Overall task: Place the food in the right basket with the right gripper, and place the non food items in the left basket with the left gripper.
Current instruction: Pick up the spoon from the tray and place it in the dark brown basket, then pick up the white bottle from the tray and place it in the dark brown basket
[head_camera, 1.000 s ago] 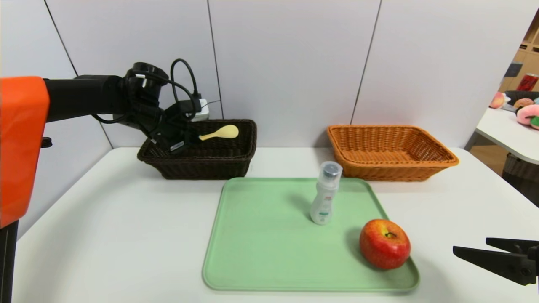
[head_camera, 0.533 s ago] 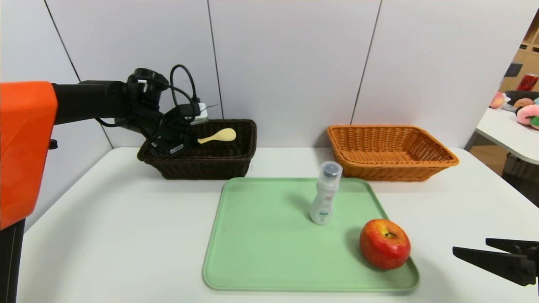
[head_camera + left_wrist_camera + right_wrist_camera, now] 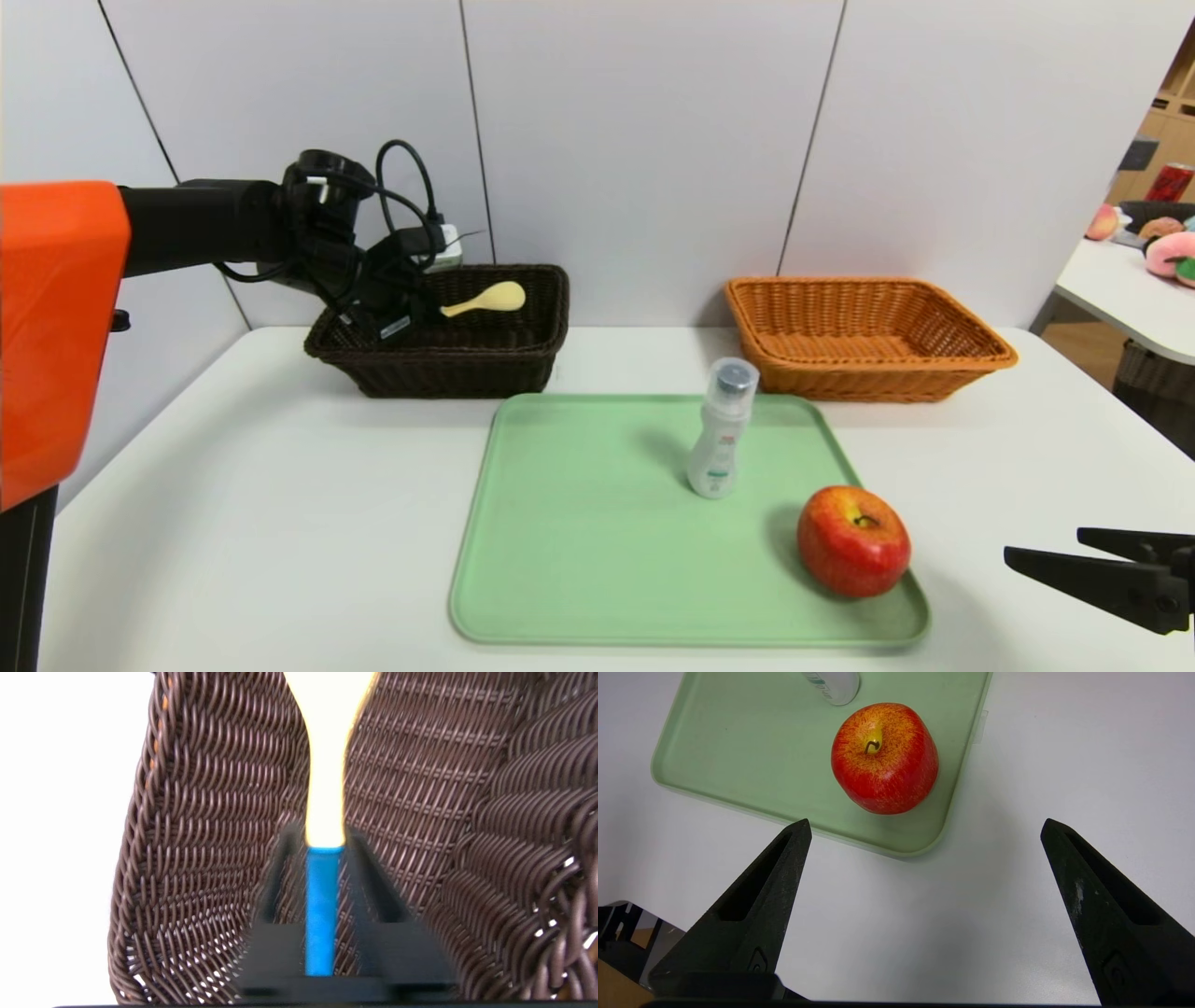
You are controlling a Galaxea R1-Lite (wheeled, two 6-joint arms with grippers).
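Observation:
The yellow rice spoon (image 3: pixel 490 298) with a blue handle (image 3: pixel 322 905) lies inside the dark brown left basket (image 3: pixel 448 369). My left gripper (image 3: pixel 411 313) reaches into that basket. It stands open, its fingers (image 3: pixel 373 877) a little apart on either side of the handle, with wicker showing through both gaps. The white bottle (image 3: pixel 721 434) stands upright on the green tray (image 3: pixel 579 560), and the red apple (image 3: pixel 853 539) sits at the tray's near right corner. My right gripper (image 3: pixel 1044 546) hangs wide open over the table, just right of the tray, holding nothing. The orange-tan right basket (image 3: pixel 868 373) holds nothing that I can see.
Both baskets stand at the back of the white table (image 3: pixel 233 513), against a grey panel wall. A second table (image 3: pixel 1120 280) with plush fruits and a can is far off at the right.
The left arm has lowered the spoon a little into the dark basket, and its fingers have parted from the blue handle. The right arm has not moved.

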